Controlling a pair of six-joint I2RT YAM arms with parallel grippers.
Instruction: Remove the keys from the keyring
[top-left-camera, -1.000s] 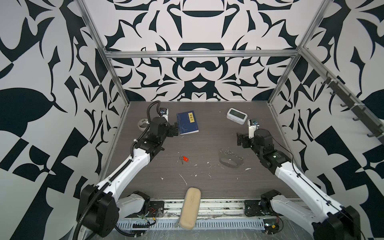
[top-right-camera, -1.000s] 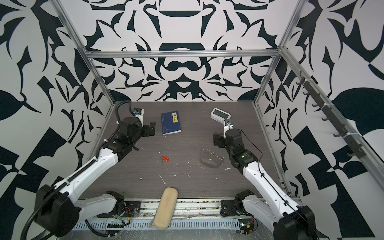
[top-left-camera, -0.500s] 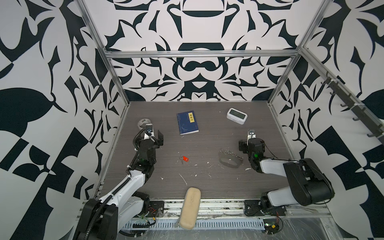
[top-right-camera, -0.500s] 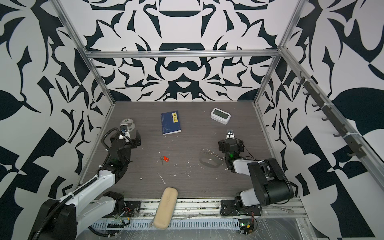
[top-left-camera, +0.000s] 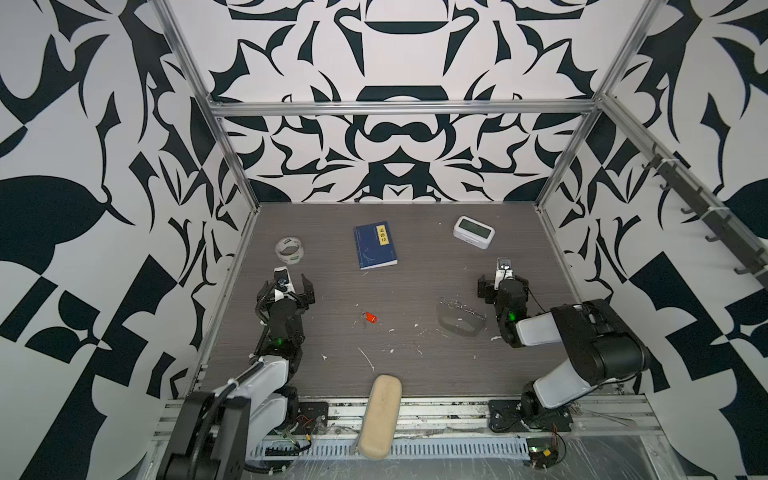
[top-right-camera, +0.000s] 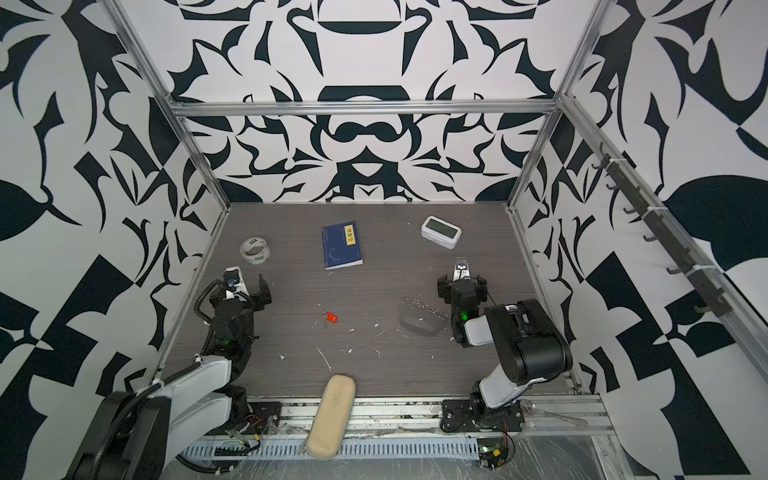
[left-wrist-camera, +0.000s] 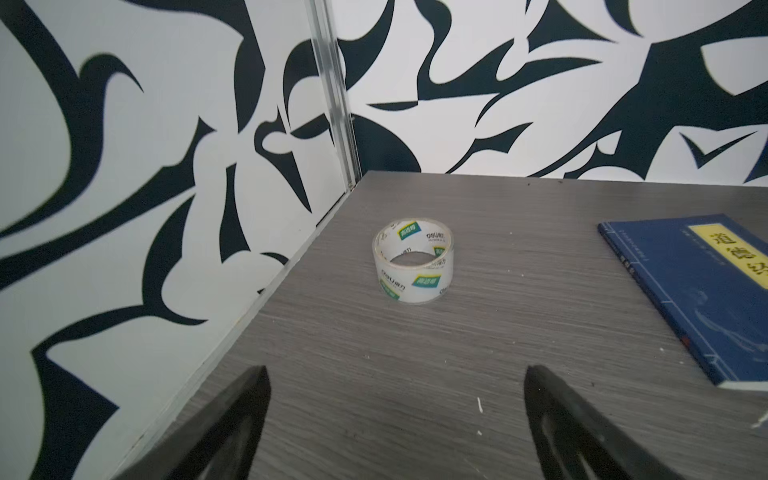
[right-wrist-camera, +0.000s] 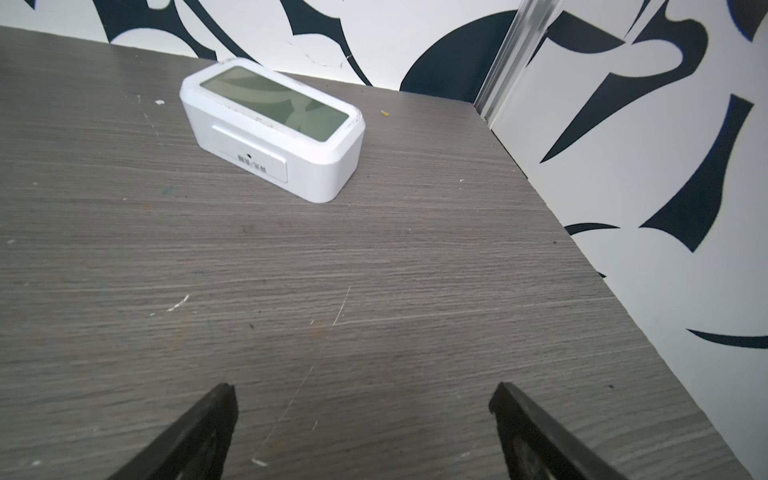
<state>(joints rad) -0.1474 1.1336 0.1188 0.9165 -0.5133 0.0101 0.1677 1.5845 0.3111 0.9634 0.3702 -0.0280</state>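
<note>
Keys (top-left-camera: 369, 318) lie mid desk (top-left-camera: 415, 249), well apart from keyring (top-left-camera: 453, 328); removal looks done; left gripper (top-left-camera: 286, 291) and right gripper (top-left-camera: 503, 286) both open, empty; next move: none beyond parking.

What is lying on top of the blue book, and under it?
Nothing lies on the blue book; its cover is bare. It lies flat on the table, so anything under it is hidden.
</note>
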